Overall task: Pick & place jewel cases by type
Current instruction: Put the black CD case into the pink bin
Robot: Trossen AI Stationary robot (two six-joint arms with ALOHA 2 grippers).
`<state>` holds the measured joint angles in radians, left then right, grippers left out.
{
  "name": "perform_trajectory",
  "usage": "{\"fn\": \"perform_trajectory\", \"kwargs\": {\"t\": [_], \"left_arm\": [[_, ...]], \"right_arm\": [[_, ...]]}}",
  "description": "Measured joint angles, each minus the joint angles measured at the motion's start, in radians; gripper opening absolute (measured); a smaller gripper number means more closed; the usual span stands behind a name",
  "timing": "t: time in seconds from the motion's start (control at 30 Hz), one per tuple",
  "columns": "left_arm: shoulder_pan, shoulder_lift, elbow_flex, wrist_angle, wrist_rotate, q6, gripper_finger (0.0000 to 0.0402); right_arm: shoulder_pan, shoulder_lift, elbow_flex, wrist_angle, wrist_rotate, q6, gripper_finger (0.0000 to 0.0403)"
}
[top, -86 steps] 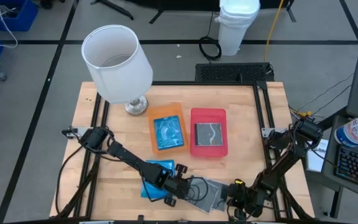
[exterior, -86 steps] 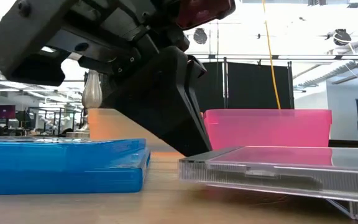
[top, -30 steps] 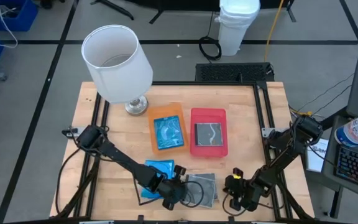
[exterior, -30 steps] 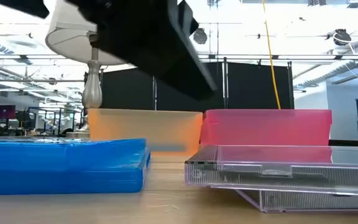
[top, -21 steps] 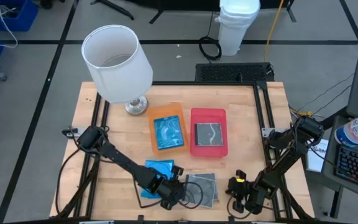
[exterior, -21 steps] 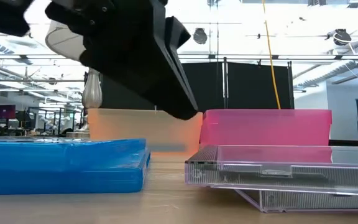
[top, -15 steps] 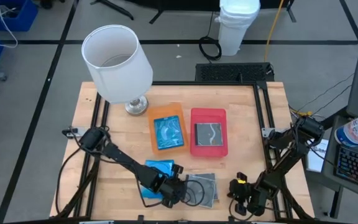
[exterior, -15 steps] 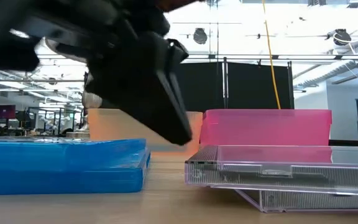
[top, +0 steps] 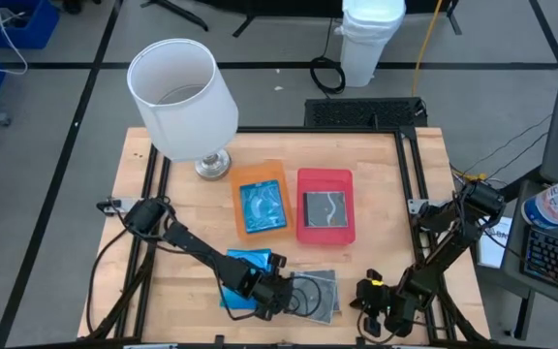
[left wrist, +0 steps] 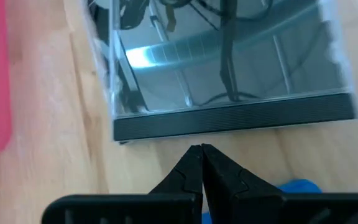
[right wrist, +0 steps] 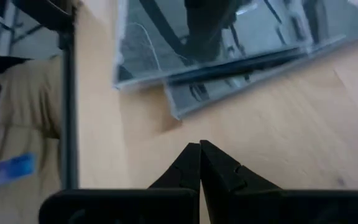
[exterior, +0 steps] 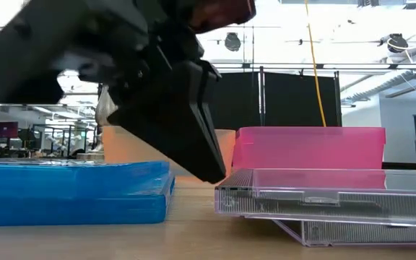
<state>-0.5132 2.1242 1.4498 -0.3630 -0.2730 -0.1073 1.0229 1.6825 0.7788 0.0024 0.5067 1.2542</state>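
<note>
Since earlier, the left gripper [left wrist: 201,152], fingers pressed together and empty, has stayed low beside the clear jewel cases [top: 316,294]. One case is placed in each tray; the rest remain unsorted near the orange tray [top: 239,219].

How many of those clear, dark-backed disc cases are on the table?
3: one in the red tray, one, and two stacked near the table's front edge, upper over lower. More could hide underneath.

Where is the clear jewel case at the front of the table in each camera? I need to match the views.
High view: clear jewel case at the table's front edge, just right of the left gripper.
Low view: lower right, in front of the red tray.
Left wrist view: upper half, beyond the shut fingertips.
Right wrist view: top, partly cut off.
Shared landmark: the red tray.
</note>
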Motion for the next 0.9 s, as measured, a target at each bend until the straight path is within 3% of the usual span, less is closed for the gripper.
{"fn": "perform_trajectory", "kwargs": {"t": [0.2,0.43,0.9], "left_arm": [[0.000,0.000,0.000,0.015,0.007,0.001,0.0010],[0.007,0.015,0.001,0.073,0.056,0.021,0.0010],[0.021,0.047,0.001,0.103,0.044,0.045,0.0010]], "right_arm": [[-0.002,0.000,0.000,-0.028,0.125,-0.027,0.0000],[-0.014,-0.001,0.000,-0.053,0.116,0.018,0.0000],[-0.011,-0.001,0.001,-0.077,0.102,0.032,0.0000]]}}
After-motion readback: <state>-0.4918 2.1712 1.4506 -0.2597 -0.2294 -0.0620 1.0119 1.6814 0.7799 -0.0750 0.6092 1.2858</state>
